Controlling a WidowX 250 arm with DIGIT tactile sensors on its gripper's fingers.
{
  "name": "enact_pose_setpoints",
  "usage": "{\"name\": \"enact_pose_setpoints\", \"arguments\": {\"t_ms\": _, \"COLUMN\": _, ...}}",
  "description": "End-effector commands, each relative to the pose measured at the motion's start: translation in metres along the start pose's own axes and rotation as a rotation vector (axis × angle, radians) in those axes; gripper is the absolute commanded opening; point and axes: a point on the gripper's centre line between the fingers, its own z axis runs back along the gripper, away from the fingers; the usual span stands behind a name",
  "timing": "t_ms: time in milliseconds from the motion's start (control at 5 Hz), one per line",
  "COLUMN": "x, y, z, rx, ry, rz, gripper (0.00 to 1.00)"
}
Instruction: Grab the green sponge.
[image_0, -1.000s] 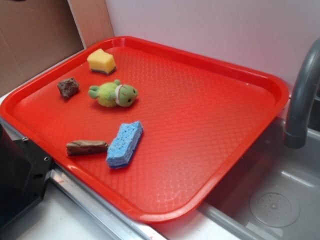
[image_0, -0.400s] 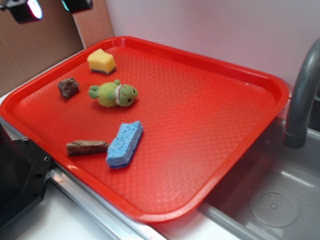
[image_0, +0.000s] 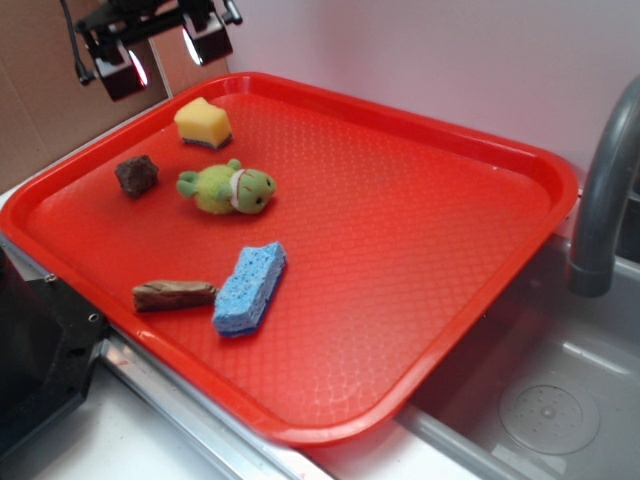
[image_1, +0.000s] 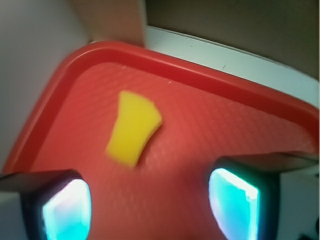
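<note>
The green sponge (image_0: 203, 123), a small yellow foam block with a dark green layer on its underside, lies at the far left corner of the red tray (image_0: 430, 250). In the wrist view it shows as a yellow block (image_1: 133, 127), slightly blurred. My gripper (image_0: 165, 55) hangs in the air above and to the left of the sponge, apart from it. It is open and empty. In the wrist view its two fingertips (image_1: 232, 202) glow cyan at the bottom, wide apart, with the gripper's middle (image_1: 150, 205) over bare tray just short of the sponge.
On the tray also lie a fuzzy green plush toy (image_0: 228, 188), a flat blue sponge (image_0: 249, 287), a brown lump (image_0: 136, 175) and a brown bar (image_0: 174, 294). A grey faucet (image_0: 605, 190) and sink (image_0: 545, 410) are at the right. Cardboard stands behind the tray's left corner.
My gripper has come into view from the top left and moved down and right toward the yellow sponge. Nothing on the tray has moved.
</note>
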Motion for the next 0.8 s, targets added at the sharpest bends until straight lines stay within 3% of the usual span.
{"name": "enact_pose_setpoints", "arguments": {"t_ms": 0, "x": 0.041, "y": 0.006, "z": -0.034, "rx": 0.036, "ry": -0.072, "rz": 0.133, "gripper": 1.00}}
{"name": "enact_pose_setpoints", "arguments": {"t_ms": 200, "x": 0.041, "y": 0.004, "z": -0.056, "rx": 0.040, "ry": -0.057, "rz": 0.127, "gripper": 1.00}}
{"name": "enact_pose_setpoints", "arguments": {"t_ms": 400, "x": 0.041, "y": -0.001, "z": -0.071, "rx": 0.045, "ry": -0.065, "rz": 0.101, "gripper": 0.74}}
{"name": "enact_pose_setpoints", "arguments": {"t_ms": 600, "x": 0.040, "y": -0.002, "z": -0.068, "rx": 0.045, "ry": -0.035, "rz": 0.035, "gripper": 0.00}}
